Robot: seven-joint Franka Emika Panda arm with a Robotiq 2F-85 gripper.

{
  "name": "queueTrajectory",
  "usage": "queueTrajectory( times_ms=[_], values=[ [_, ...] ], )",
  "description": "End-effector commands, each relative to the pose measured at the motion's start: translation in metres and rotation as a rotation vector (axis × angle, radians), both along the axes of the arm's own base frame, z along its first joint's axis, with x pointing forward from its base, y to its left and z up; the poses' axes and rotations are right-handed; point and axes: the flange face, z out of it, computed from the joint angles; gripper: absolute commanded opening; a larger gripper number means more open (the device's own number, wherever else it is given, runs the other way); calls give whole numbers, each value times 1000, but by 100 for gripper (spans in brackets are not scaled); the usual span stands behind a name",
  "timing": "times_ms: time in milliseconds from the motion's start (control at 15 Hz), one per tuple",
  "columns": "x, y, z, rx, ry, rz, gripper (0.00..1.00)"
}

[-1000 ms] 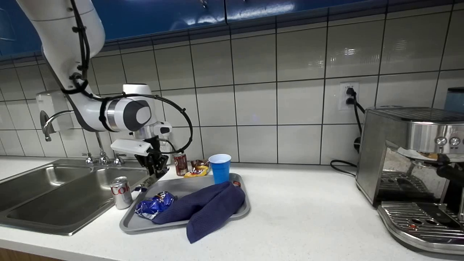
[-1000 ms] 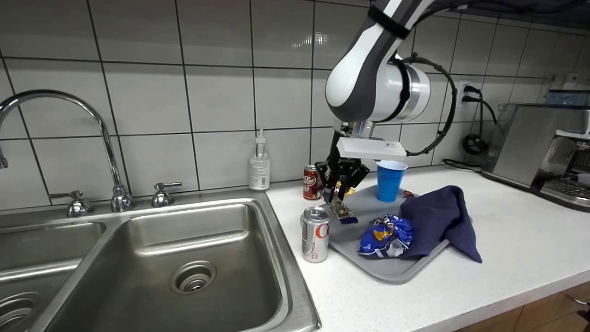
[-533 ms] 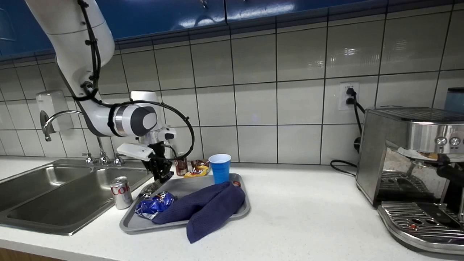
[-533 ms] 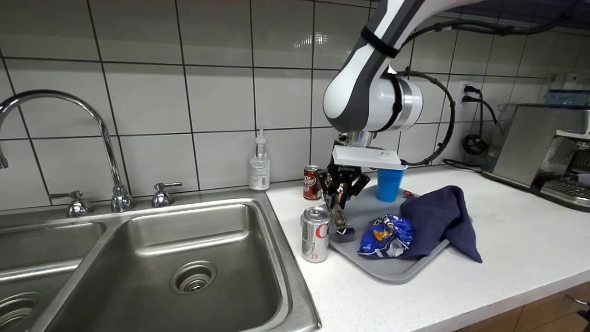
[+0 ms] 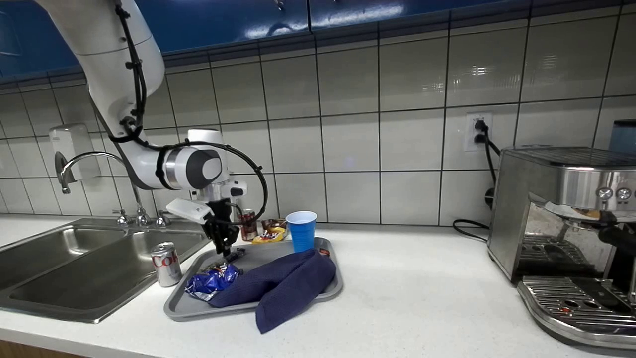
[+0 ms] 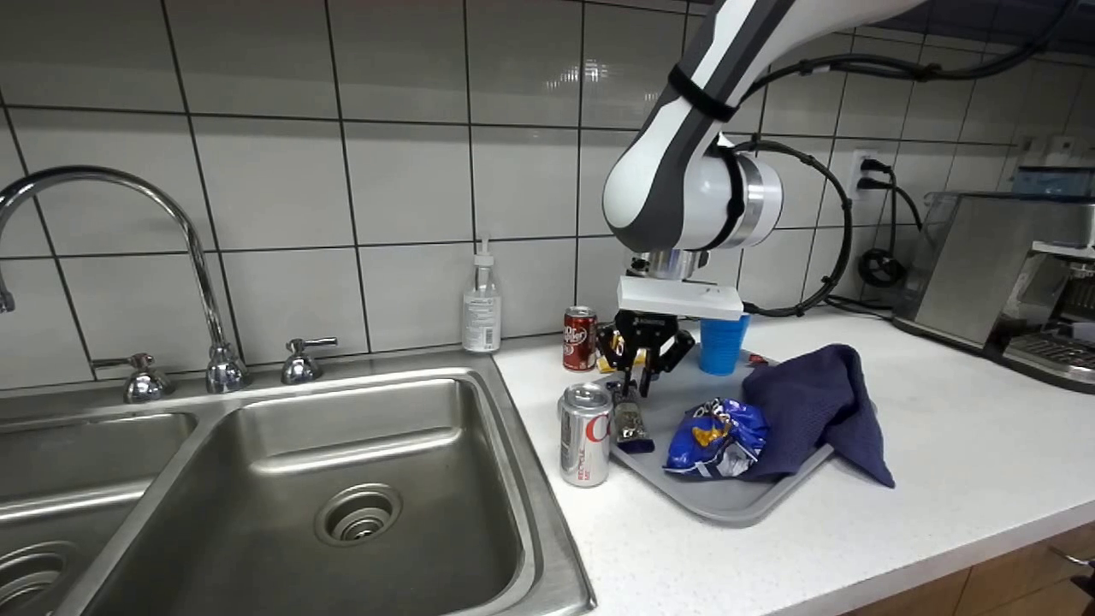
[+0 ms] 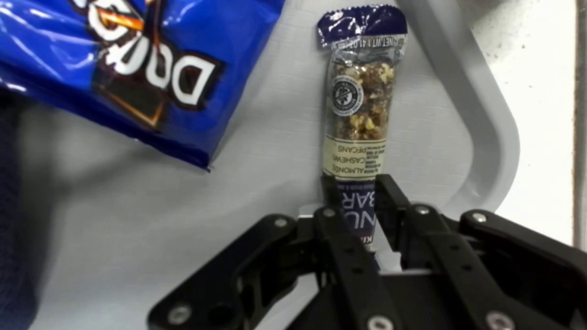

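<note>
A nut bar (image 7: 362, 114) in a clear and purple wrapper lies along the grey tray (image 7: 183, 229) in the wrist view. My gripper (image 7: 357, 181) straddles its purple part, one finger along each edge and no visible gap at the tips, so the jaws look shut on it. The left finger hides some of the lettering. In both exterior views the gripper (image 6: 637, 393) points straight down at tray level, with the bar (image 6: 631, 428) reaching out from under it. A blue chip bag (image 7: 137, 82) rests close by on the tray.
A navy cloth (image 6: 804, 411) drapes over the tray's edge and a blue cup (image 5: 301, 231) stands at its back. The silver can (image 6: 586, 436) stands beside the tray, near the sink (image 6: 342, 428). Behind are a red can (image 6: 580, 338) and a yellow packet (image 5: 271, 236).
My arm has come down and swung more upright over the tray. The bar, which hung tilted from the fingers a second ago, is now down at the tray, still held in them. The surrounding objects stayed put.
</note>
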Motion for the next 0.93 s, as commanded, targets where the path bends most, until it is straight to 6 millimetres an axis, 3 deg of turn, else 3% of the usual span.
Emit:
queueTrajectory(
  times_ms=[0,67,133,267,733,867],
  values=[
    [4,2,6,10,19,-25,7],
    [3,3,8,12,17,-14,9],
    [2,4,10,11,16,-5,50],
    [-3,6,15,8,5,21,47],
    [-28,9,34,-11,-27,134,96],
    [-37,5,40,-26,-31,174,100]
  ],
)
